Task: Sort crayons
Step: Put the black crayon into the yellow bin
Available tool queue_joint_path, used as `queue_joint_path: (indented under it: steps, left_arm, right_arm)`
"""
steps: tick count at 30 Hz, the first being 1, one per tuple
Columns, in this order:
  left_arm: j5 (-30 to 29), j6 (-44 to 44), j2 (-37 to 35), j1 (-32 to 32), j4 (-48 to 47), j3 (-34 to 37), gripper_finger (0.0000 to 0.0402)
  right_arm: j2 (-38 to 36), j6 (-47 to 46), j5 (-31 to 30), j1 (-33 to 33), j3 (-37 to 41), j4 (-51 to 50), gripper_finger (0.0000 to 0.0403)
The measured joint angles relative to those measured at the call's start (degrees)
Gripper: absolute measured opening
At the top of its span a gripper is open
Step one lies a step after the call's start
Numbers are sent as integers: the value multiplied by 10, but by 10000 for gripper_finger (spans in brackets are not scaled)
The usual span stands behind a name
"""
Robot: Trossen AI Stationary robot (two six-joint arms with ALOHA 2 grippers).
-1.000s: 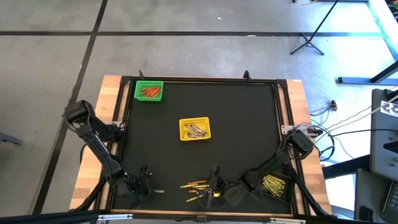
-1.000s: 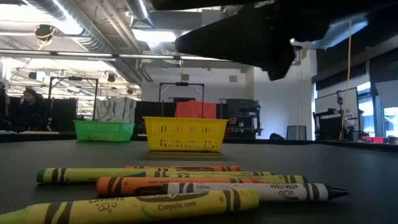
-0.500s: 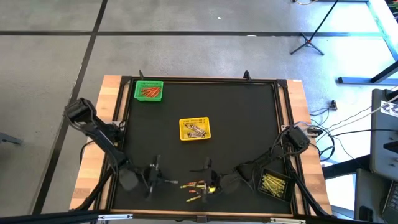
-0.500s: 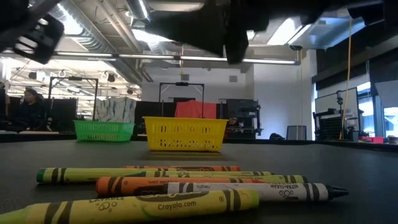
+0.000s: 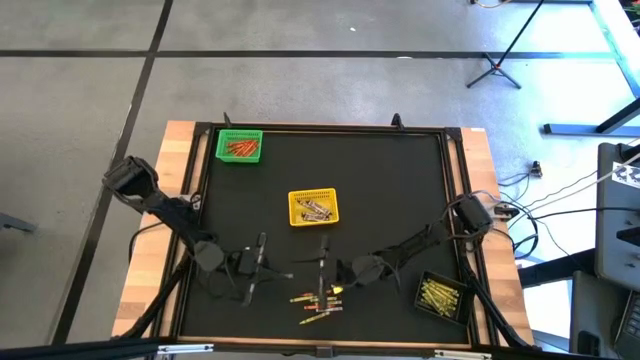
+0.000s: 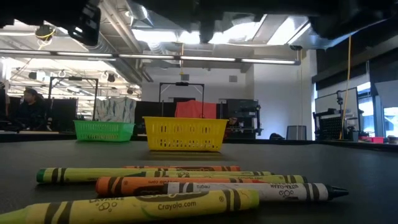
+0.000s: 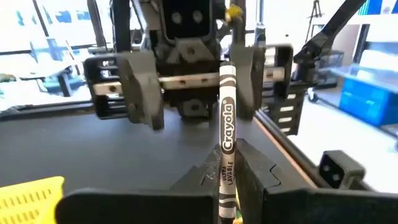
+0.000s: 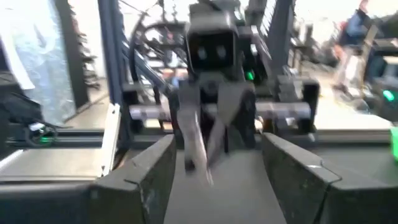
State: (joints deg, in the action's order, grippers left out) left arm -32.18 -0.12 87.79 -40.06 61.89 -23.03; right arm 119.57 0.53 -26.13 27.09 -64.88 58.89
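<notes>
At six o'clock on the black matte table [image 5: 400,200], loose paper-wrapped crayons [image 5: 315,302] lie in a small cluster. Just above them the left gripper [image 5: 272,268] pinches a white-wrapped crayon [image 7: 226,124] between closed fingers, facing the right gripper [image 5: 322,272], whose fingers stand wide and empty. Both grippers have moved inward toward each other since a second ago. Mesh plastic baskets sit at twelve: yellow basket [image 5: 313,207] central, green basket [image 5: 239,146] toward eleven.

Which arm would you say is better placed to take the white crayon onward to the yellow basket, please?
Probably the right: the left gripper is shut on the white crayon, while the right gripper faces it open and empty. The yellow basket lies just beyond both.
</notes>
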Motion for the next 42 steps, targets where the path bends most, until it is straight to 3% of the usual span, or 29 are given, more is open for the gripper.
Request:
queue_joint_path:
  steps: [8, 15, 16, 22, 27, 32, 42]
  left_arm:
    - [0, 38, 23, 31, 48, 0, 15]
    - [4, 79, 25, 46, 62, 0, 15]
    - [3, 85, 25, 46, 63, 0, 15]
    - [-9, 99, 24, 68, 61, 0, 23]
    - [-14, 99, 24, 109, 34, 0, 71]
    - [-18, 99, 24, 144, -20, 0, 107]
    - [-31, 58, 24, 174, -120, 0, 111]
  right_arm:
    - [0, 26, 71, -31, 0, 30, 195]
    - [-3, 84, 84, -36, 0, 25, 27]
    - [-5, 99, 84, -35, 0, 23, 17]
    - [-41, 125, 38, -42, 0, -69, 38]
    - [-87, 127, 12, -59, 0, -190, 13]
    - [-131, 104, -17, -90, 0, -312, 30]
    - [-147, 7, 25, -189, 0, -501, 13]
